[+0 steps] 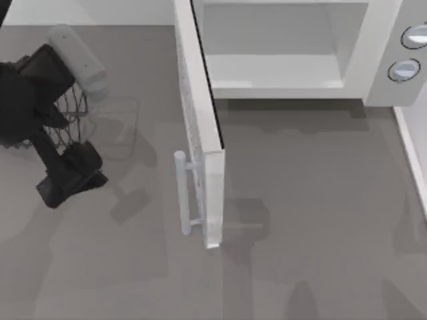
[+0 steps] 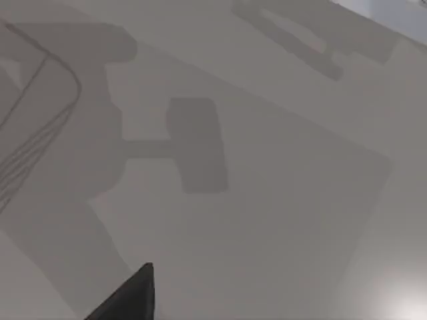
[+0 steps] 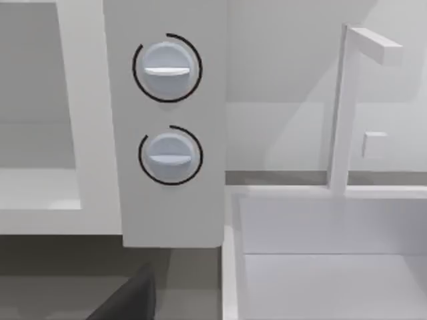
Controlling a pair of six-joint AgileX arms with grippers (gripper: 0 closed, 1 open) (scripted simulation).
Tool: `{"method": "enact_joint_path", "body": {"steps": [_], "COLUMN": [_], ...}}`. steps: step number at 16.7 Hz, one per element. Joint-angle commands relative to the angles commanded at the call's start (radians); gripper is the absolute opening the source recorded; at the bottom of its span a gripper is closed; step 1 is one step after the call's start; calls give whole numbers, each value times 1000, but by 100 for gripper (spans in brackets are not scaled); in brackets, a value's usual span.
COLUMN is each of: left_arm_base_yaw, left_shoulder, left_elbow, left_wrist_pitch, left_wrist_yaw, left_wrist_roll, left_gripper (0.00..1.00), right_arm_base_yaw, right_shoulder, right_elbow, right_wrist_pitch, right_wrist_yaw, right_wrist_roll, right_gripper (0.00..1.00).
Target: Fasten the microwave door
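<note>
I see a flat grey table (image 1: 300, 220) under soft overhead light, carrying diffuse shadows. A white frame (image 3: 347, 107) and white tray-like surface (image 3: 320, 267) adjoin its right side.

A flat grey matte table (image 1: 300, 220) spans the top view. A boxy white microwave body (image 1: 373, 60) with two round knobs stands at its upper right. A white tray-like structure (image 3: 320, 267) sits just beside that body.
</note>
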Motion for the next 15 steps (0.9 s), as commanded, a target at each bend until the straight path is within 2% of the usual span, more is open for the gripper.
{"method": "enact_joint_path", "body": {"steps": [4, 8, 11, 15], "left_arm_base_yaw": [-46, -76, -86, -88], "left_shoulder": [243, 400, 458, 471], "left_elbow": [344, 626, 743, 769], "left_wrist_pitch": [-203, -320, -358, -365], "left_wrist_yaw": [76, 139, 169, 176], "left_wrist_roll": [145, 257, 306, 318], "left_gripper": [100, 100, 100, 100], "right_arm_base_yaw": [0, 0, 0, 0], "right_shoulder": [0, 0, 0, 0], "right_elbow": [0, 0, 0, 0], "right_wrist_pitch": [0, 0, 0, 0], "right_wrist_yaw": [0, 0, 0, 0], "right_wrist_roll": [0, 0, 0, 0], "right_gripper": [100, 100, 100, 100]}}
